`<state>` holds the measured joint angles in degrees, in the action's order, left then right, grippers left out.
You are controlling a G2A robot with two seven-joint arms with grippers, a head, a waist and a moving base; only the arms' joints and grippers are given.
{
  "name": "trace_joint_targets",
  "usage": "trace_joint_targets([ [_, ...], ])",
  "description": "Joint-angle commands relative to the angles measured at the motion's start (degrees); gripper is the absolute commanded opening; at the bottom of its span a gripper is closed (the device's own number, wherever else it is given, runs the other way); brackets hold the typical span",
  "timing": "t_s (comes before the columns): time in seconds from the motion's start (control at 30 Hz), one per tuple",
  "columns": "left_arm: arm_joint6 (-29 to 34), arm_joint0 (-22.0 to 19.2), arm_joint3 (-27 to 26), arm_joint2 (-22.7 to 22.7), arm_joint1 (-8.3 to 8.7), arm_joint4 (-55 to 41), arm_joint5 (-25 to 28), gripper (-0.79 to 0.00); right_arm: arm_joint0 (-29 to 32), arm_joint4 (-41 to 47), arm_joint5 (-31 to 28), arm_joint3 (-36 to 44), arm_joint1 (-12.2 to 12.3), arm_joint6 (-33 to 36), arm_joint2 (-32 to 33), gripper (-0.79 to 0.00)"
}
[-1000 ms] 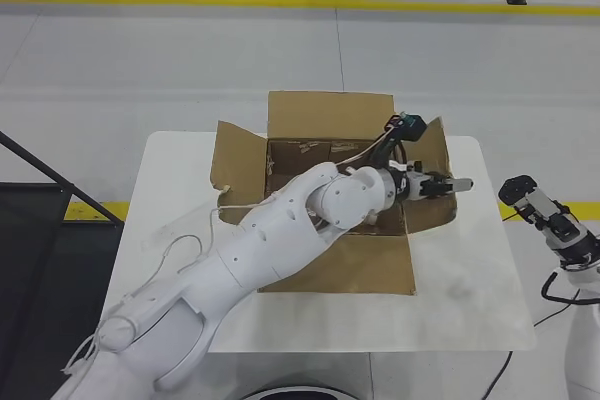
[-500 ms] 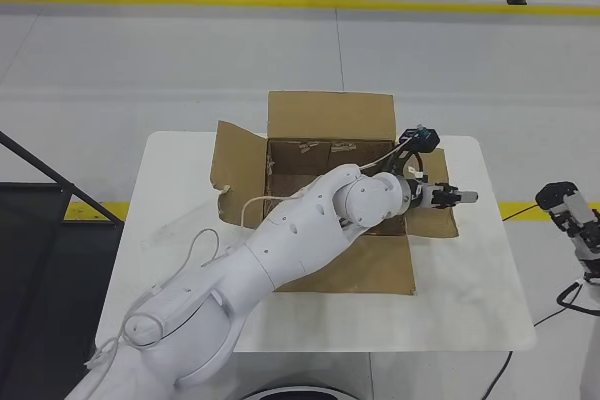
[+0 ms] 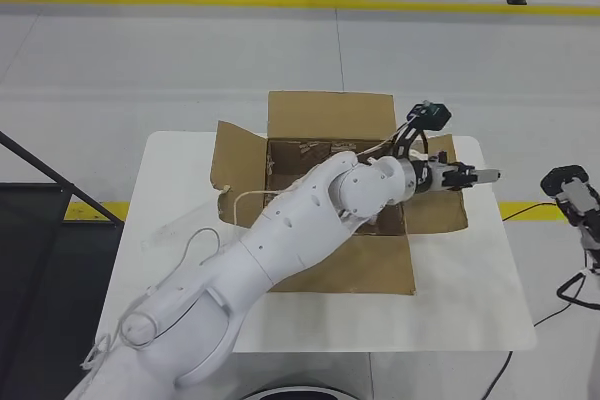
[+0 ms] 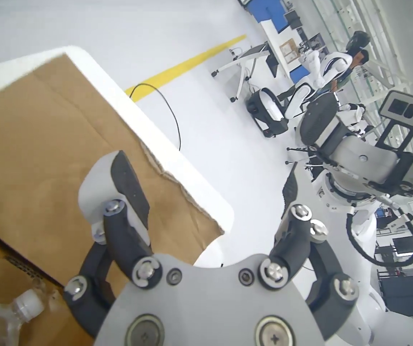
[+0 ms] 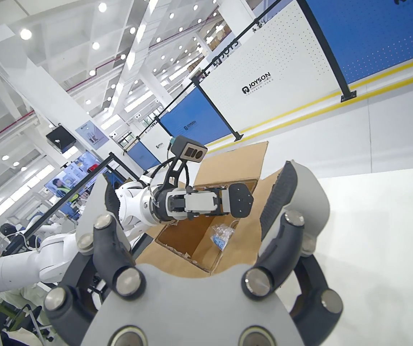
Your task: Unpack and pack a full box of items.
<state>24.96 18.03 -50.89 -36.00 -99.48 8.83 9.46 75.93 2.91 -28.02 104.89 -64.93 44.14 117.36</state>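
Observation:
An open cardboard box (image 3: 330, 262) sits mid-table with all flaps folded out. My left arm stretches across it, and my left gripper (image 3: 483, 176) hovers open and empty above the right flap (image 3: 445, 208). In the left wrist view the left gripper (image 4: 206, 185) has its fingers spread over that flap (image 4: 48, 145), and a clear plastic bottle (image 4: 26, 304) lies inside the box. My right gripper (image 3: 558, 182) hangs open and empty beyond the table's right edge. From the right wrist view, the right gripper (image 5: 197, 196) faces the box (image 5: 177, 257), the left gripper (image 5: 240, 201) and a clear packet (image 5: 221, 235) inside.
The white table (image 3: 460, 300) has bare surface in front of and to the right of the box. A black frame (image 3: 30, 160) stands left of the table. Yellow floor tape (image 3: 525, 210) runs behind the right side.
My left gripper has swung right, from over the box's right side out past the right flap, which now lies farther outward. The right arm drew back to the right, away from the table.

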Motion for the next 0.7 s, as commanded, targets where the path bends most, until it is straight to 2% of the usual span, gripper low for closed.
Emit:
trace_joint_targets([
  [0.0, -0.35, 2.17, -5.71, -3.48, 1.92, 2.83, -0.98, 0.0, -1.5, -1.96, 1.47, 1.76, 0.35, 0.75, -0.75, 0.0],
  [0.1, 1.69, 8.38, -16.68, -10.72, 5.31, 5.64, -1.56, 0.0, -4.25, -6.99, 4.48, 4.62, 0.85, 0.88, -2.51, 0.0],
  [0.2, 4.91, 16.75, -30.37, -18.69, 8.69, 11.79, -4.32, 0.0, -7.44, -13.82, 8.81, 7.22, 1.3, 0.64, -5.44, 0.0],
  [0.3, 8.22, 25.75, -43.27, -26.49, 11.19, 15.95, -6.29, 0.0, -11.1, -18.59, 11.93, 8.74, 1.68, 1.74, -9.89, 0.0],
  [0.37, 9.68, 31.1, -50.1, -31.17, 12.35, 16.99, -6.54, 0.0, -13.78, -21.39, 13.64, 9.14, 1.88, 2.81, -13.28, 0.0],
  [0.53, 11.02, 42.06, -62.4, -41.3, 14.28, 17.11, -5.36, 0.0, -21.23, -29.87, 16.7, 8.25, 2.15, 7.44, -24.39, 0.0],
  [0.67, 10.87, 49.05, -67.99, -48.37, 15.29, 15.63, -3.67, 0.0, -27.71, -35.01, 17.38, 4.66, 1.87, 12.93, -35.29, 0.0],
])
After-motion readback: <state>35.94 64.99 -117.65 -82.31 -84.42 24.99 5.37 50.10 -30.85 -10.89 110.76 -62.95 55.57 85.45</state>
